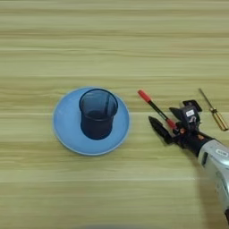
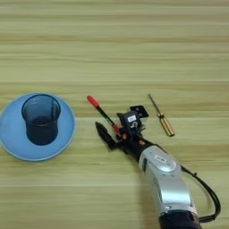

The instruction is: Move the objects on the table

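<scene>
Right gripper (image 2: pixel 115 128) spread open, black fingers either side of thin black red-tipped tool (image 2: pixel 99 109), grip unclear. Dark mesh cup (image 1: pixel 98 112) upright on round light-blue plate (image 1: pixel 67 129); wide bare wooden table (image 1: pixel 112 40) beyond.

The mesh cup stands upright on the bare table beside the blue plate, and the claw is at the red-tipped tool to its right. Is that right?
Not quite. The mesh cup does stand upright, but it is on the blue plate, not on the bare table beside it; the left eye view shows the plate's rim all around it. The rest holds: the claw is at the red-tipped tool, to the cup's right.
</scene>
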You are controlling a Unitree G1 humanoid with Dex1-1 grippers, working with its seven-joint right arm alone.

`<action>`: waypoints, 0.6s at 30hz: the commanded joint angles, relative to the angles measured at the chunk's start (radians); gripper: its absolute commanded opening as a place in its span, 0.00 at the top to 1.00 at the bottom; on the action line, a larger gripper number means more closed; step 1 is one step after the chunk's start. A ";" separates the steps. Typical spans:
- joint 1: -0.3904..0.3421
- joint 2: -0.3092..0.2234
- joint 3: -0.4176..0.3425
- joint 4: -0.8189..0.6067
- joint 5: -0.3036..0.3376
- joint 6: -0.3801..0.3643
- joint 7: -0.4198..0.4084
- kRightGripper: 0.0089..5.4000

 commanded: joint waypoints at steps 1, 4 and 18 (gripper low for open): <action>-0.013 -0.023 -0.007 -0.011 -0.008 0.016 -0.011 0.31; -0.011 -0.024 -0.007 -0.015 -0.013 0.012 -0.015 0.37; -0.007 -0.026 -0.008 -0.024 -0.016 0.003 -0.017 0.66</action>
